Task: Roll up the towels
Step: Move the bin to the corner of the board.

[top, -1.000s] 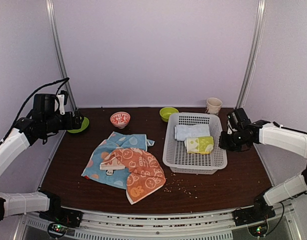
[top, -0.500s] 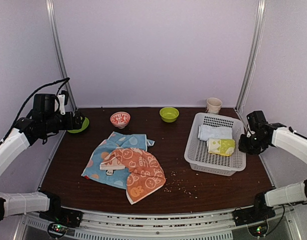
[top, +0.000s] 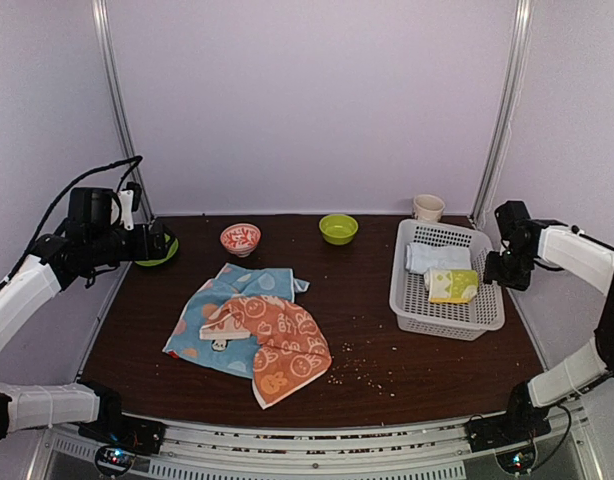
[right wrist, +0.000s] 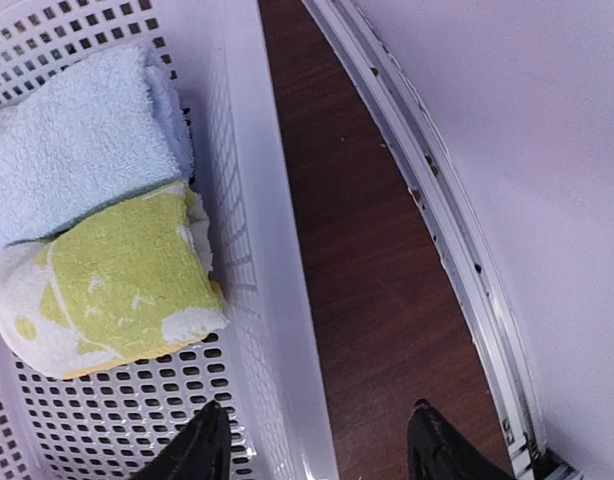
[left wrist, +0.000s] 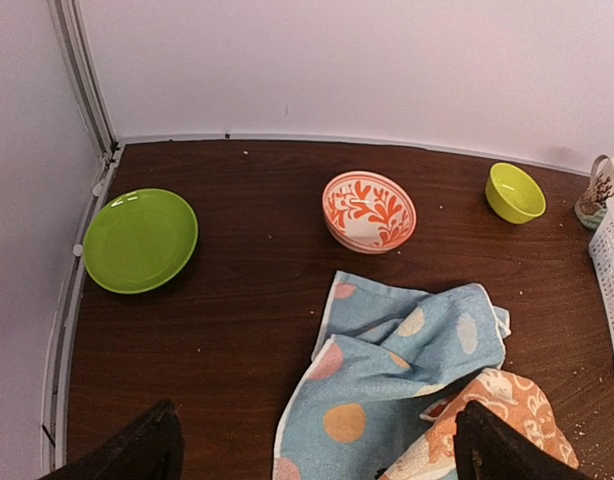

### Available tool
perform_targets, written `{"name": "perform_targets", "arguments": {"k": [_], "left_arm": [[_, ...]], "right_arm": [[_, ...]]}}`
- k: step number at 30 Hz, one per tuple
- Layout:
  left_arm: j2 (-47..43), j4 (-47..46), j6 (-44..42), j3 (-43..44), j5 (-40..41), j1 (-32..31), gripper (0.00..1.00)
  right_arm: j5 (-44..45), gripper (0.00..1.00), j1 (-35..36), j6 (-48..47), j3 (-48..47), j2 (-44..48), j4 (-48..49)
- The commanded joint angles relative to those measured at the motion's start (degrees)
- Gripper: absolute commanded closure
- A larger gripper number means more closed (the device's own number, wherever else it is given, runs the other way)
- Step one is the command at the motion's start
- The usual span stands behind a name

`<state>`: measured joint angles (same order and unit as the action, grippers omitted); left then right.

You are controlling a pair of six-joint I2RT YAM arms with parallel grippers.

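Orange towel [top: 285,345] is lying on blue towel [top: 249,282]; we are holding left claw [left wrist: 317,410] wide open, empty, right claw [right wrist: 317,405] parted astride basket [right wrist: 259,200] rim.

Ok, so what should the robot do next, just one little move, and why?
Probably lift the right gripper up and away from the basket. Its jaws stand open astride the basket's rim, gripping nothing, while the orange towel and the blue towel lie crumpled and unrolled mid-table. The left gripper hangs open off to their left.
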<state>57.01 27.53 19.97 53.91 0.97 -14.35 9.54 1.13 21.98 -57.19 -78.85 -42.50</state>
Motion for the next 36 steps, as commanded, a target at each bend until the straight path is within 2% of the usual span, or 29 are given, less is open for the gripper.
{"name": "perform_targets", "arguments": {"k": [1, 4, 7, 12, 15, 19, 27, 29, 31, 33, 36], "left_arm": [[-0.03, -1.95, 0.77, 1.27, -2.16, -0.30, 0.04], [0.33, -1.95, 0.86, 1.37, -2.41, -0.27, 0.04], [0.67, -1.95, 0.86, 1.37, -2.41, -0.33, 0.04], [0.79, -1.95, 0.65, 1.22, -1.50, -0.33, 0.04], [0.30, -2.00, 0.60, 1.09, -0.99, -0.37, 0.04], [0.37, -2.01, 0.56, 1.11, -0.96, -0.50, 0.04], [0.38, -1.97, 0.51, 1.11, -1.13, -0.67, 0.04], [0.38, -1.95, 0.51, 1.05, -1.21, -0.68, 0.04], [0.38, -1.95, 0.50, 1.06, -1.15, -0.68, 0.04], [0.37, -2.00, 0.51, 1.11, -1.15, -0.76, 0.04], [0.44, -1.96, 0.51, 1.19, -1.23, -0.77, 0.04]], "right_arm": [[3.31, 0.34, 0.91, -0.51, -2.58, 5.45, -5.44], [3.60, 0.32, 4.63, -0.06, -4.35, 8.96, -7.32], [3.09, 0.32, 12.99, 3.21, -6.50, 9.90, -6.88], [1.21, 0.32, 27.29, 10.44, -10.17, 3.62, -3.15], [0.47, 0.30, 32.55, 13.53, -12.82, -2.66, -0.63], [-0.72, 0.27, 35.03, 16.64, -15.86, -10.55, 2.48], [-0.60, 0.27, 34.93, 18.63, -19.79, -20.82, 4.51], [-0.19, 0.32, 34.39, 17.89, -21.34, -23.29, 2.65], [0.22, 0.46, 33.60, 16.67, -21.72, -24.76, 0.97], [1.23, 0.58, 33.21, 15.00, -20.45, -23.98, 0.42], [2.77, 0.67, 32.50, 13.33, -16.61, -20.46, 0.48]]}}
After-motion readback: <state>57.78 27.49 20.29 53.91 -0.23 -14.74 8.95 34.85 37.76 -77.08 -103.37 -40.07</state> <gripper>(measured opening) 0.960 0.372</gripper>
